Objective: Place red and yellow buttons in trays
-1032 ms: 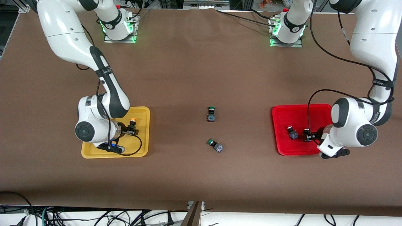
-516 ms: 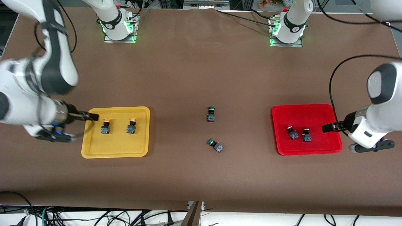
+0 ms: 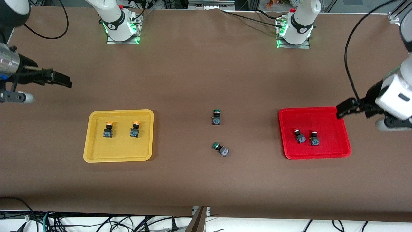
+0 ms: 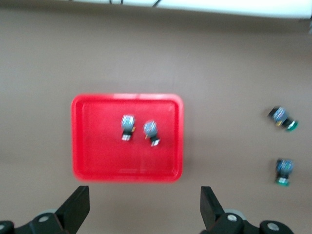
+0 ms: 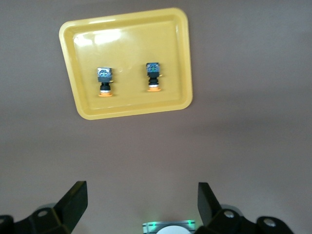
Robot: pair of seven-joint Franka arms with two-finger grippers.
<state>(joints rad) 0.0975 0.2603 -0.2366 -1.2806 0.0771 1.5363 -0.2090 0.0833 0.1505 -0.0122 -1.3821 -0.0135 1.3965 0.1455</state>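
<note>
The yellow tray (image 3: 119, 152) holds two yellow-capped buttons (image 3: 108, 129) (image 3: 135, 128), side by side. The red tray (image 3: 331, 122) holds two red-capped buttons (image 3: 299, 136) (image 3: 314, 138), close together. My right gripper (image 3: 64, 80) is open and empty, high over bare table toward the right arm's end. My left gripper (image 3: 342, 111) is open and empty, high over the red tray's rim. The right wrist view shows the yellow tray (image 5: 131, 113) with both buttons (image 5: 104, 80) (image 5: 153, 76). The left wrist view shows the red tray (image 4: 127, 176) with both buttons (image 4: 127, 127) (image 4: 151, 132).
Two green-capped switches lie on the brown table between the trays, one straight (image 3: 216, 117) and one slanted, nearer the front camera (image 3: 221, 149). They also show in the left wrist view (image 4: 282, 118) (image 4: 283, 171). The arm bases (image 3: 120, 27) (image 3: 294, 30) stand at the table's edge.
Both grippers have lifted out of their trays and pulled back toward the table's ends. The buttons they were at stay in the trays.
</note>
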